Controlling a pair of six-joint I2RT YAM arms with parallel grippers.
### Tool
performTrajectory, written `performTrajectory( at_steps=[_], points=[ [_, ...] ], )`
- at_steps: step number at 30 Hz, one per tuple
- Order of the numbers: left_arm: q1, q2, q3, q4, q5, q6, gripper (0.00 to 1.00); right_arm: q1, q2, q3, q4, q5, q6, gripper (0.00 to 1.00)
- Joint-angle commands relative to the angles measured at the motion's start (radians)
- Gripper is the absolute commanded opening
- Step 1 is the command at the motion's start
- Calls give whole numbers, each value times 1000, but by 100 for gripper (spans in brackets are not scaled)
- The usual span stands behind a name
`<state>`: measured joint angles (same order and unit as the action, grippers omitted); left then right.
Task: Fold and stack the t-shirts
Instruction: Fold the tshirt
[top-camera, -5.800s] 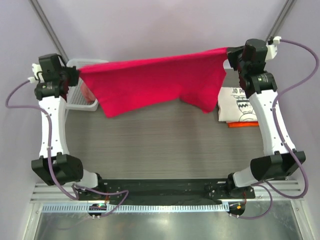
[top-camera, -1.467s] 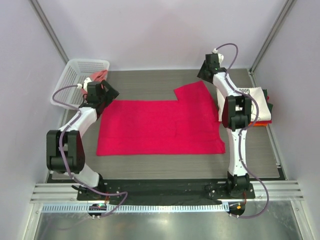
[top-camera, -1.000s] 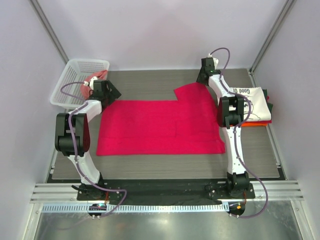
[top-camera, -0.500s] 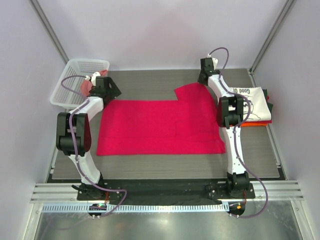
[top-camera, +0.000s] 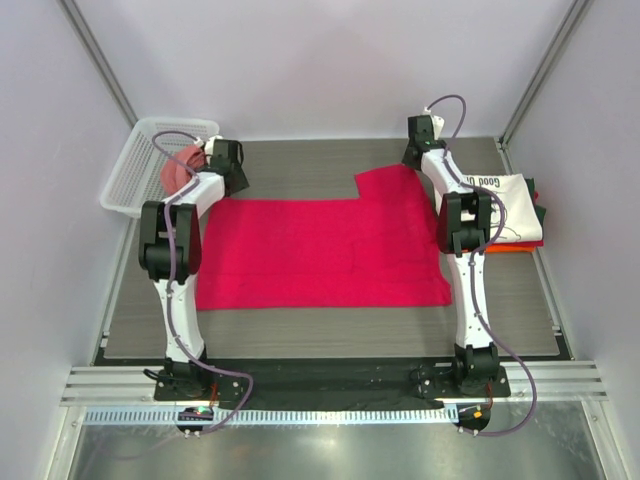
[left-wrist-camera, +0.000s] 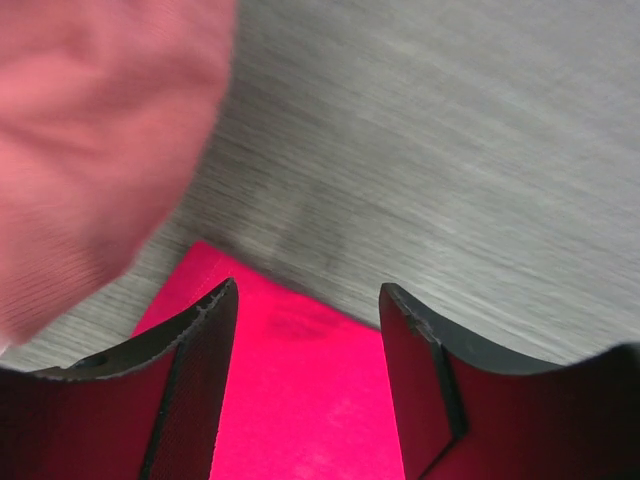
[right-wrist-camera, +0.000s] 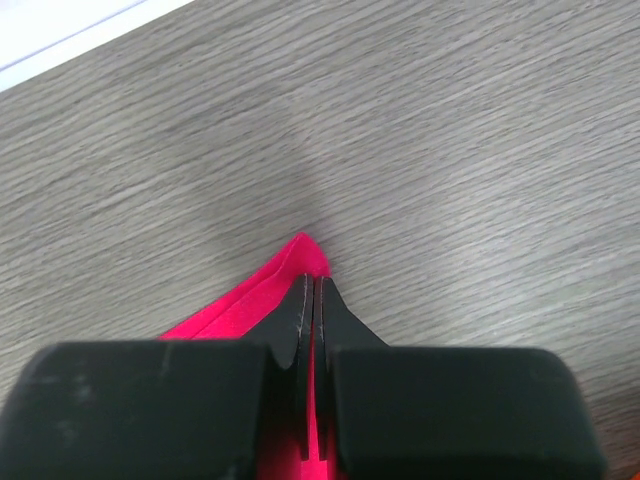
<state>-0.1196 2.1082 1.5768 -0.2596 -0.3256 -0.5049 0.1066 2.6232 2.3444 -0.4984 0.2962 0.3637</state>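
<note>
- Right end effector (right-wrist-camera: 312, 300) just pinched shut on the big crimson-red cloth t-shirt (top-camera: 320, 255), 1 o'clock corner.
- Left end effector (left-wrist-camera: 307, 292), half open and empty, over 11 o'clock corner; fold likely next.

On table (top-camera: 330, 325), spread t-shirt (top-camera: 320, 255) at centre; basket (top-camera: 125, 185) holding bundled shirt (top-camera: 178, 170) far left; folded t-shirt stack (top-camera: 505, 200) right.

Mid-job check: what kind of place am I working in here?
Probably an enclosed lab test cell, not a home: a wood-grain table boxed in by plain pale walls, a white basket at the far-left corner, a crimson t-shirt spread flat, and folded shirts stacked at right.
</note>
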Motion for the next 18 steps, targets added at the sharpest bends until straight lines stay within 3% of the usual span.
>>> performTrajectory(
  at_steps=[1,13,18],
  points=[
    [-18,41,104,-118,-78,51,59,-11,-20,-26,-6,18,7,1],
    [-35,150,258,-297,-228,158,58,-16,-23,-37,3,-20,26,1],
    [-29,228,362,-398,-216,175,51,-16,-35,-62,8,-28,30,1]
  ],
)
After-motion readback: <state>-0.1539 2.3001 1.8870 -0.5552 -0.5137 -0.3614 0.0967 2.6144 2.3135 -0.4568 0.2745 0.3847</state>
